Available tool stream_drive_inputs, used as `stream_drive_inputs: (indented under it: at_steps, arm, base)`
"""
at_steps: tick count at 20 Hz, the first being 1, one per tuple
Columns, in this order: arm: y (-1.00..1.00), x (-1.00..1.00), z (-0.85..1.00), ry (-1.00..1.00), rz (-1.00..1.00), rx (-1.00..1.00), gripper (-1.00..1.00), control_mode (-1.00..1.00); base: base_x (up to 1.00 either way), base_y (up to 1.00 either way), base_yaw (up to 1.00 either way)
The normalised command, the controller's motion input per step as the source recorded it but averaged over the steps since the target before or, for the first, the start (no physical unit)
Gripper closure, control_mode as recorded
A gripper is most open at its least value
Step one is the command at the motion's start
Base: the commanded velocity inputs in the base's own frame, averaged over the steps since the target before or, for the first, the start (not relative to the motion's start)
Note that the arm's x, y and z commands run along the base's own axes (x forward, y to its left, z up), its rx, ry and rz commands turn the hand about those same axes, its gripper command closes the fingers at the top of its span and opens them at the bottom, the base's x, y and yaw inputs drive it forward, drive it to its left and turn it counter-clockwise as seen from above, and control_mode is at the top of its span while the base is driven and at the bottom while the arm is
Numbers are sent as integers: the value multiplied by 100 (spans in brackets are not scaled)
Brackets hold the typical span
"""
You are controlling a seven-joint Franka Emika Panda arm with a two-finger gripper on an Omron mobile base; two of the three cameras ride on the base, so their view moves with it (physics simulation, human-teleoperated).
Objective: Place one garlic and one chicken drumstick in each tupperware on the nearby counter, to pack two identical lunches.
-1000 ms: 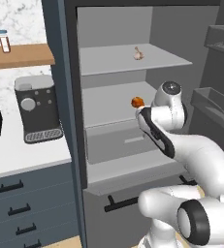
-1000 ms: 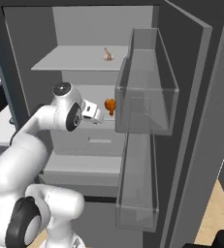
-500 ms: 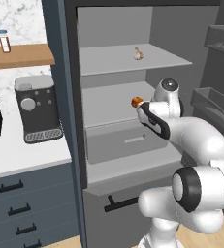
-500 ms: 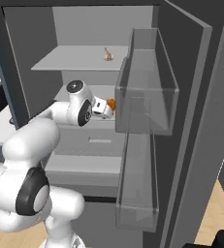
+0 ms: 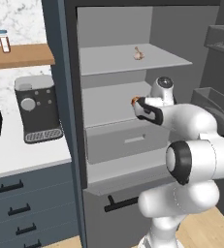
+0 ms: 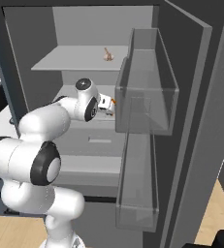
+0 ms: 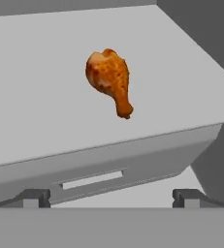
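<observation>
An open fridge (image 5: 147, 29) is faced by the arm, and every place below is given relative to it. On its middle shelf (image 7: 45, 87) a chicken drumstick (image 7: 110, 80) is seen lying on its side, alone on the bare grey surface, with its thick end farther in and its bone end pointed toward the shelf's front edge. In the left base view only a small orange part of it (image 5: 133, 100) is seen, just beside the black end of the arm. The gripper (image 7: 111, 197) is held in front of that shelf, with its jaws spread wide and nothing between them; the two dark fingertips (image 7: 36, 197) are seen well apart, short of the drumstick and not touching it. Below the shelf's front edge a grey drawer (image 5: 125, 140) with a pale handle slot is seen. On the top shelf (image 5: 128, 60) a garlic (image 5: 138, 54) is seen, near the middle. The open door (image 6: 147, 126) with its clear bins is seen on the right side. Left of the fridge a white counter (image 5: 21, 150) is seen, carrying a dark coffee machine (image 5: 37, 109).
</observation>
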Motion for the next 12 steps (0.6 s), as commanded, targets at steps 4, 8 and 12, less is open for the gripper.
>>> stream_drive_inputs:
  at_steps: [4,8,12]
  arm:
    - [0,59,-15,0,11,0,-100,-100]
    - [-2,62,-21,0,2,-1,-100,-100]
    - [-17,62,-20,0,0,0,-100,-100]
  base:
    - [0,0,0]
    - [0,0,0]
    - [0,0,0]
